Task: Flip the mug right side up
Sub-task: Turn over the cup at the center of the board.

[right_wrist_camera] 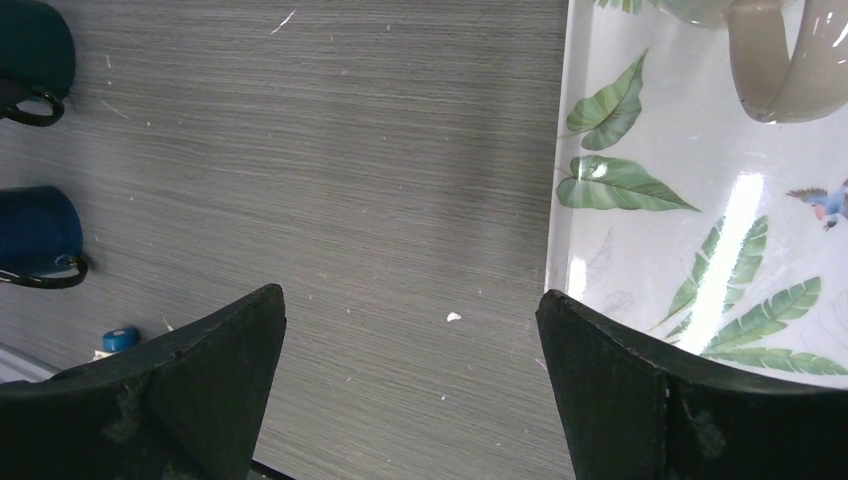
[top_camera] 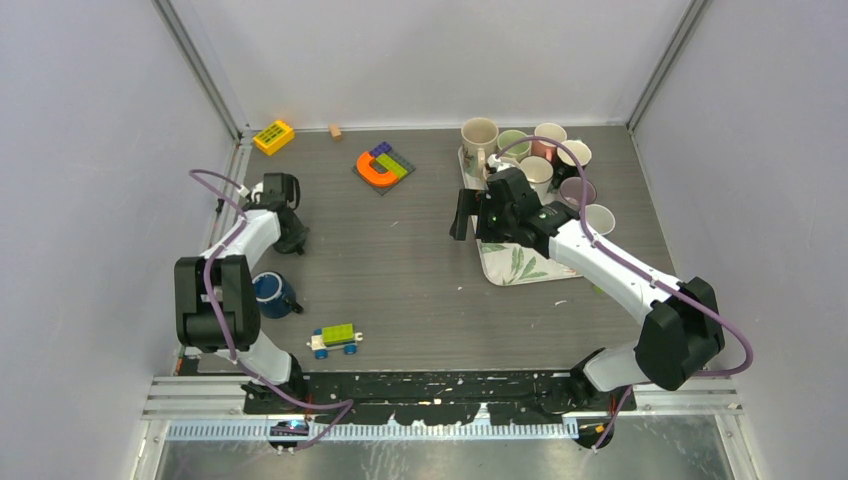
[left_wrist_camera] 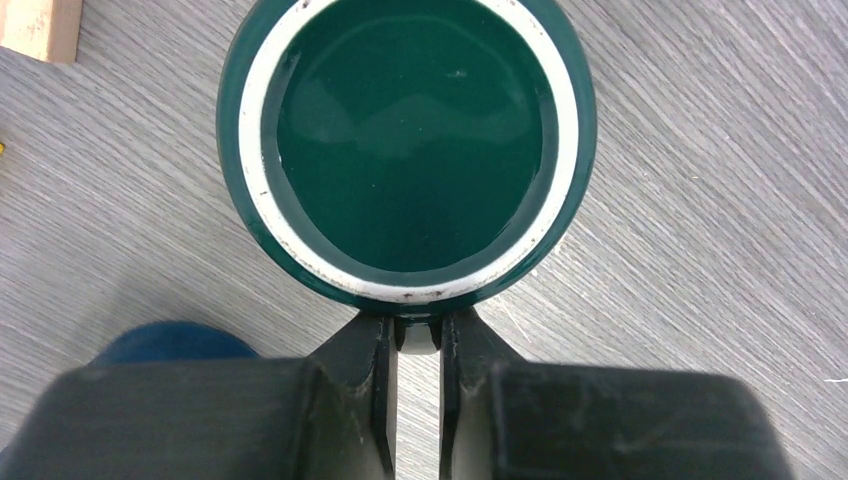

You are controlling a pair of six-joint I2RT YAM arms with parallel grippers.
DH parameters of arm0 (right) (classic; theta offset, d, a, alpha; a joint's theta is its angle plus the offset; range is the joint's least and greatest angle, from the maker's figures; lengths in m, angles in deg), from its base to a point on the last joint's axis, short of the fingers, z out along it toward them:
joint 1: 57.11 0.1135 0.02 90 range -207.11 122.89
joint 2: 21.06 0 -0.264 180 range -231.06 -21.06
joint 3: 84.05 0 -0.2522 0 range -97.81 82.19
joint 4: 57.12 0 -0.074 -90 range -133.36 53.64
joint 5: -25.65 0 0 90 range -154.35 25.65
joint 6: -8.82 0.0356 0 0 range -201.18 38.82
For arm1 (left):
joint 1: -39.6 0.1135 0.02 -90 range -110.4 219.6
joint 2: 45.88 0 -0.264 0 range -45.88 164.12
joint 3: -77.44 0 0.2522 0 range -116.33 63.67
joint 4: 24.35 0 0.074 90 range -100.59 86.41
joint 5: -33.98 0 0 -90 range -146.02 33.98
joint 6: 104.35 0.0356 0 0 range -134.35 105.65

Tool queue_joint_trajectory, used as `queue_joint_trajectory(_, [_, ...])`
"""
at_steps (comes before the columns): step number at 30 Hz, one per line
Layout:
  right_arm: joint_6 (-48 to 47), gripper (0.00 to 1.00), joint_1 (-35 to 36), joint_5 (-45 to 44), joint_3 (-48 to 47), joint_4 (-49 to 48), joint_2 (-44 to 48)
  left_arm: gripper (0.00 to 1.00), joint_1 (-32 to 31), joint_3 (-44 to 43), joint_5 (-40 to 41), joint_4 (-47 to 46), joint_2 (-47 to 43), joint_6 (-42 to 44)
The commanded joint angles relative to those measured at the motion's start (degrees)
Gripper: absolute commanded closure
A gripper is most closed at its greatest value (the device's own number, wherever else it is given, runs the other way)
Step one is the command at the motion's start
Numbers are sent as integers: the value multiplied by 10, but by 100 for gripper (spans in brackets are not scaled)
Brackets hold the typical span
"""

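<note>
Two fingers (left_wrist_camera: 380, 370) of the left gripper (left_wrist_camera: 417, 345) stand pressed close together, only a thin slit between them. They pinch the handle of the green mug (left_wrist_camera: 405, 140), and a small piece of that handle shows in the slit. The green mug sits on the grey table (left_wrist_camera: 700, 200) at the far left. Its base faces the wrist camera: a flat glossy green disc ringed by a white unglazed foot. That puts it mouth down. A wooden block (left_wrist_camera: 35, 25) lies beyond it, and the blue mug (top_camera: 272, 293) stands nearer the arm's base, apart from the gripper.

The right gripper (right_wrist_camera: 408, 300) is spread wide and holds nothing. It hangs above the table with one finger over bare wood grain and the other over the edge of the leaf-printed tray (right_wrist_camera: 640, 250). A beige mug (right_wrist_camera: 790, 60) stands on that tray, among several others crowded at the tray's far end in the top view. A toy car (top_camera: 335, 340) sits near the front edge.
</note>
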Motion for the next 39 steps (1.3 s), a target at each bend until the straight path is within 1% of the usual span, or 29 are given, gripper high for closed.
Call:
queue_joint_trajectory(1, [-1,0,0,5,-2,-20,-3,100,0,-10,-18,-13,-12,-12])
queue_joint_trajectory(5, [4,0,0,2,-3,-23,-3,100,-5,-6,-63,-32,-49,-13])
queue_joint_trajectory(8, [11,0,0,3,-3,-27,0,100,-5,-6,-113,-47,-82,-22])
queue_joint_trajectory(11, [22,0,-2,6,-5,-37,2,100,-6,-2,-168,-72,-111,-41])
queue_joint_trajectory(14, [38,0,-7,42,-9,-52,2,100,-9,15,-234,-119,-140,-82])
queue_joint_trajectory(18, [62,0,-17,85,-17,-80,1,100,-11,40,-314,-207,-167,-148])
queue_joint_trajectory(19, [69,0,-19,97,-18,-91,2,100,-27,47,-333,-236,-172,-168])
queue_joint_trajectory(21, [84,0,-22,123,-18,-116,2,100,-40,59,-362,-290,-178,-204])
queue_joint_trajectory(23, [104,0,-25,158,-18,-145,-2,100,-53,68,-389,-366,-181,-237])
queue_joint_trajectory(30, [190,0,-37,299,-3,-308,-20,100,-107,83,-457,-558,-156,-332])
queue_joint_trajectory(34, [231,3,-38,339,-7,-378,-32,100,-137,87,-486,-658,-128,-375])
queue_joint_trajectory(39, [273,10,-37,361,-20,-426,-51,100,-160,89,-504,-756,-99,-418])
